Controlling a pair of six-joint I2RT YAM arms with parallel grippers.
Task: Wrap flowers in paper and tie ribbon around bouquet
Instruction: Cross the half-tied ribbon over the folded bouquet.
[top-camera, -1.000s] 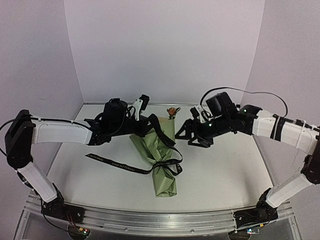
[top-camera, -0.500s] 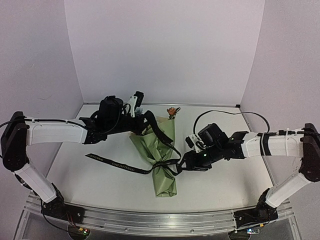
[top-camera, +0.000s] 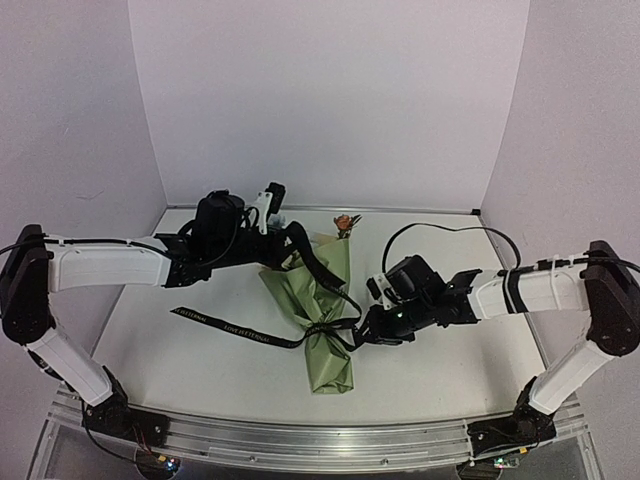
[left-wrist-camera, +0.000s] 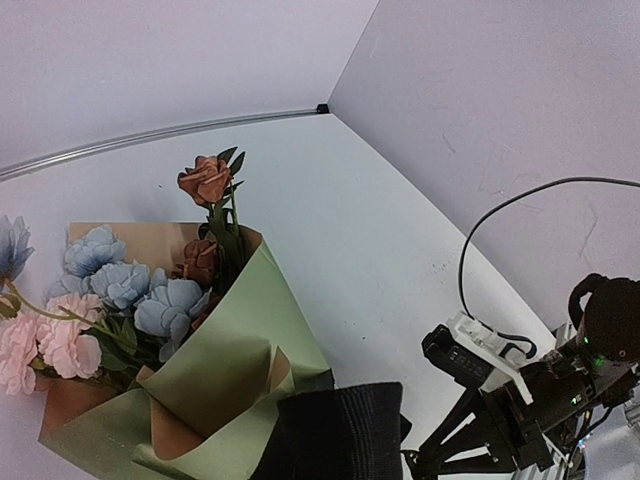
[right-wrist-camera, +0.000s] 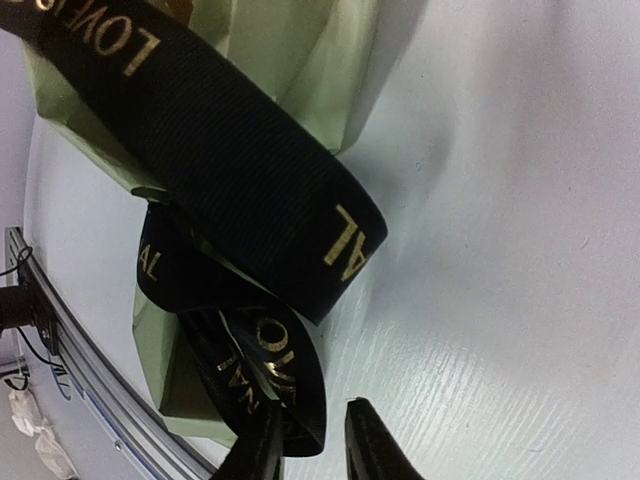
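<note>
White table (top-camera: 450, 375): one bouquet (top-camera: 322, 300), one ribbon (top-camera: 235, 327), left hand (top-camera: 290, 243), right hand (top-camera: 362, 335).

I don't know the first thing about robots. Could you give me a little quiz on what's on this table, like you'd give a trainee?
1. True or false: the paper is already wrapped around the flowers.
2. The ribbon is: A) red, B) black with light lettering, C) plain white.
3. Fill in: the ____ arm's end effector is down at the ribbon loop beside the bouquet.

Key: 1 true; 2 B; 3 right.
</note>
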